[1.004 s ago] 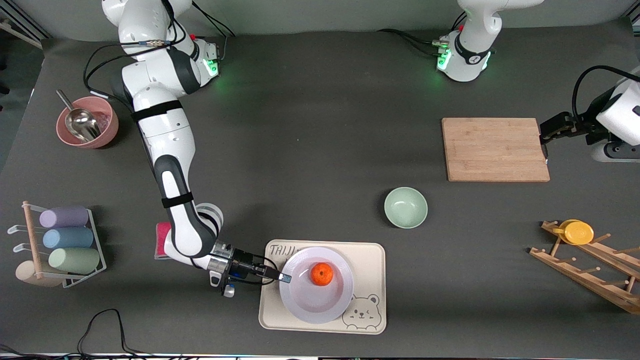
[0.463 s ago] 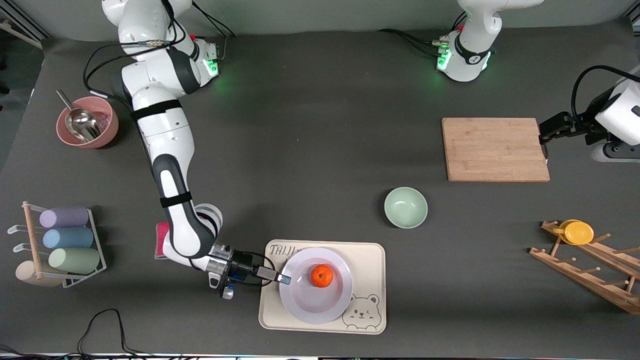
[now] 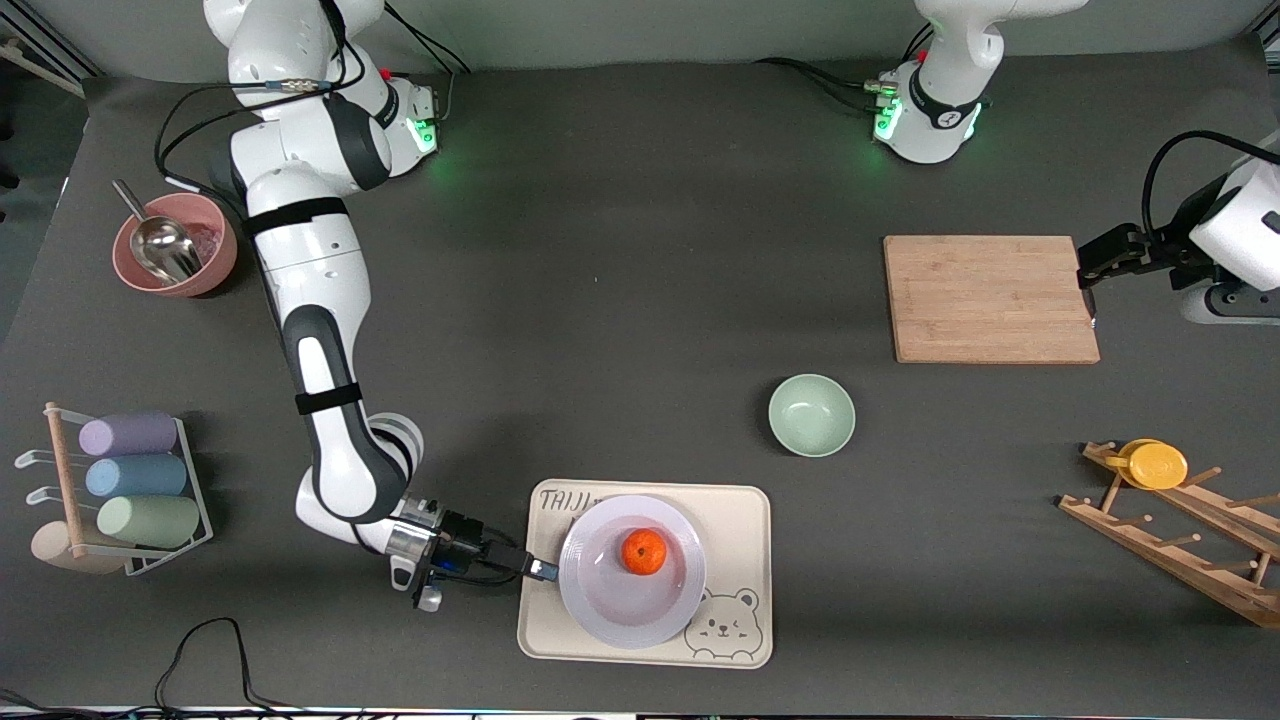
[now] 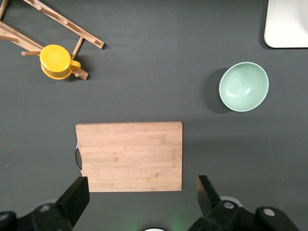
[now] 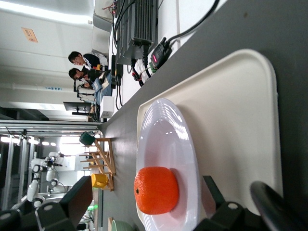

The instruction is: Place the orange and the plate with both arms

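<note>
The orange [image 3: 644, 551] lies on the pale plate [image 3: 620, 612], which rests on the cream bear-print tray [image 3: 742, 520] near the front camera. My right gripper [image 3: 541, 570] is open, low beside the plate's rim on the side toward the right arm's end of the table. In the right wrist view its fingers stand wide apart [image 5: 144, 197], with the orange [image 5: 155, 190], the plate [image 5: 166, 139] and the tray [image 5: 231, 130] ahead. My left gripper [image 3: 1086, 272] waits open and empty over the edge of the wooden board [image 3: 988, 298]; the left wrist view shows it open [image 4: 141, 195].
A mint-green bowl [image 3: 811, 414] stands between tray and board. A wooden rack with a yellow cup [image 3: 1155, 465] is at the left arm's end. A pink bowl with a scoop [image 3: 175, 243] and a rack of pastel cups [image 3: 130, 480] are at the right arm's end.
My right gripper has drawn back from over the plate's rim toward the right arm's end of the table. The plate, the orange and the left arm have not moved.
</note>
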`<state>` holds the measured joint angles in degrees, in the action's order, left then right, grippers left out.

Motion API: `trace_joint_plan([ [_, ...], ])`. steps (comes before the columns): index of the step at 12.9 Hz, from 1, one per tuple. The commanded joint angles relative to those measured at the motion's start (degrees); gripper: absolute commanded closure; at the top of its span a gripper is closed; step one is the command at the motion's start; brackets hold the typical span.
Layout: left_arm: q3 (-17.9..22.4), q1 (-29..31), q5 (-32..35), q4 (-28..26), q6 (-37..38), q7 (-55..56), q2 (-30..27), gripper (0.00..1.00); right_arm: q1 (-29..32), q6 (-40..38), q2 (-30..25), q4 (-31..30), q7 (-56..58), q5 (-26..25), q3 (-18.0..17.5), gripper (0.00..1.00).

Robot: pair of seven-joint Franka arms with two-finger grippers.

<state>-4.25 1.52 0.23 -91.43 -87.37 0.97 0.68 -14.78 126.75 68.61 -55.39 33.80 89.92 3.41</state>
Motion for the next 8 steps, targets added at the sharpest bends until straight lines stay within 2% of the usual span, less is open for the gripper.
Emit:
trace_joint_plan([
  [1, 0.82, -0.90, -0.67, -0.07, 0.97, -0.27, -1.03, 0.00, 0.80, -2.20, -4.96, -3.75, -1.63, -6.14, 0.28, 0.00],
  [5, 0.73, -0.90, -0.67, -0.07, 0.97, -0.09, -1.03, 0.00, 1.59, -2.30, -13.56, -13.40, -1.63, -19.49, 1.86, 0.00],
  [7, 0.73, -0.90, -0.67, -0.07, 0.97, -0.09, -1.12, 0.00, 1.51, -2.38, -19.27, -20.68, -1.55, -23.90, 2.47, 0.00],
  [8, 0.73, -0.90, -0.67, -0.07, 0.97, -0.09, -1.12, 0.00, 0.72, -2.38, -21.91, -23.59, -1.46, -27.49, 4.74, 0.00],
])
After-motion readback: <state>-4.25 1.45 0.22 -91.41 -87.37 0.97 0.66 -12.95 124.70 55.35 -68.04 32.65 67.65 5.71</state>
